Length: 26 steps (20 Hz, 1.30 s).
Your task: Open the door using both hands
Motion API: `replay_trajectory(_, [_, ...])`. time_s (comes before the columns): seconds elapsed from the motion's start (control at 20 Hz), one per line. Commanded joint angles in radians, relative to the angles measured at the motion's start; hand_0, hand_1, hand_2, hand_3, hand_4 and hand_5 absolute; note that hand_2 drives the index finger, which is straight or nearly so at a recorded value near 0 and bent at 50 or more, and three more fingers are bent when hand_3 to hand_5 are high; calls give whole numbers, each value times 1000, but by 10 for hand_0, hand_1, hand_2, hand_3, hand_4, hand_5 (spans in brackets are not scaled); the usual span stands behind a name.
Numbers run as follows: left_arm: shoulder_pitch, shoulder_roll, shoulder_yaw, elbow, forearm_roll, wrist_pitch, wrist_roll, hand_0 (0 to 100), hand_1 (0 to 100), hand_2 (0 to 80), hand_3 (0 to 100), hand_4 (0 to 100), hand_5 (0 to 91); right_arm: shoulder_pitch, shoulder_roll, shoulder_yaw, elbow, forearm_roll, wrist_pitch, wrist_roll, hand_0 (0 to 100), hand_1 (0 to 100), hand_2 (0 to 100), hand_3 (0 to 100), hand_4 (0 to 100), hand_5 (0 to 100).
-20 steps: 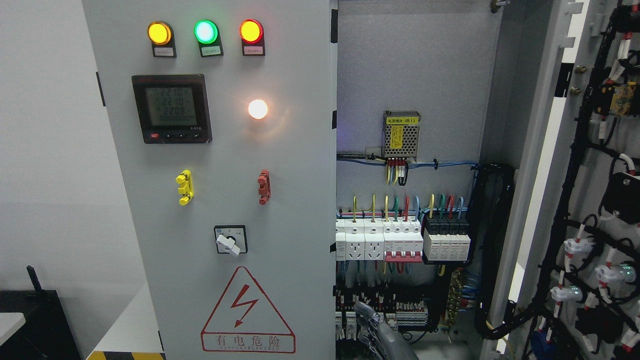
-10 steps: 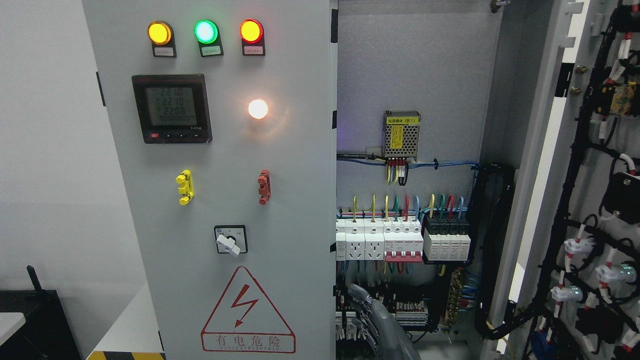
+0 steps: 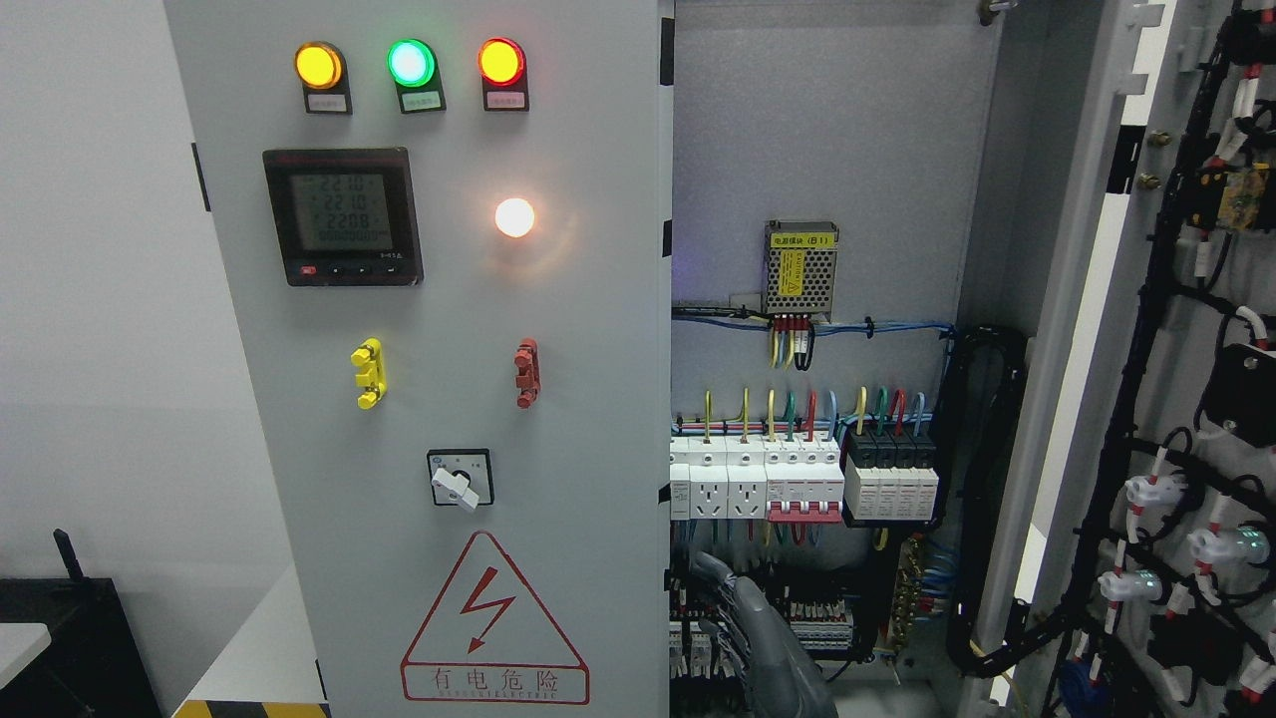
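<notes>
- One hand (image 3: 743,623) shows, grey, rising from the bottom edge a little right of the middle; which side its arm comes in from cannot be told.
- Its fingers (image 3: 710,570) are stretched upward and loosely apart, holding nothing, in front of the lower terminal rows inside the cabinet.
- The fingers lie just beside the right edge of the left door (image 3: 449,399), low in the frame; whether they touch that edge cannot be told.
- The left door fills the middle left of the frame and faces the camera.
- Across its top sit three lit lamps: yellow lamp (image 3: 318,65), green lamp (image 3: 411,63) and red lamp (image 3: 500,62).
- Below them are a digital meter (image 3: 342,216) and a white lit lamp (image 3: 514,217).
- Further down are a yellow handle (image 3: 368,373), a red handle (image 3: 526,373), a rotary switch (image 3: 459,479) and a red lightning warning triangle (image 3: 492,620).
- The right door (image 3: 1156,379) stands swung wide at the right of the frame, its inner side carrying black cable bundles and white connectors.
- Between the doors the open cabinet shows a small power supply (image 3: 800,256) in the upper middle, and a row of breakers (image 3: 802,479) beneath coloured wires.
</notes>
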<state>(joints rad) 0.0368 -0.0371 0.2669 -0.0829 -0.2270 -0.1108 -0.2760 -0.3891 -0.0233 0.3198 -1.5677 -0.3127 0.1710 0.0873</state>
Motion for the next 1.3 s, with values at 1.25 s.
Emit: replay_trajectory(1.25, [0,-1,0,0,0,0,0,0,0,0,0,31,0,-103,-33,71,117,-54,-2,12,107,0,0,0,0,0])
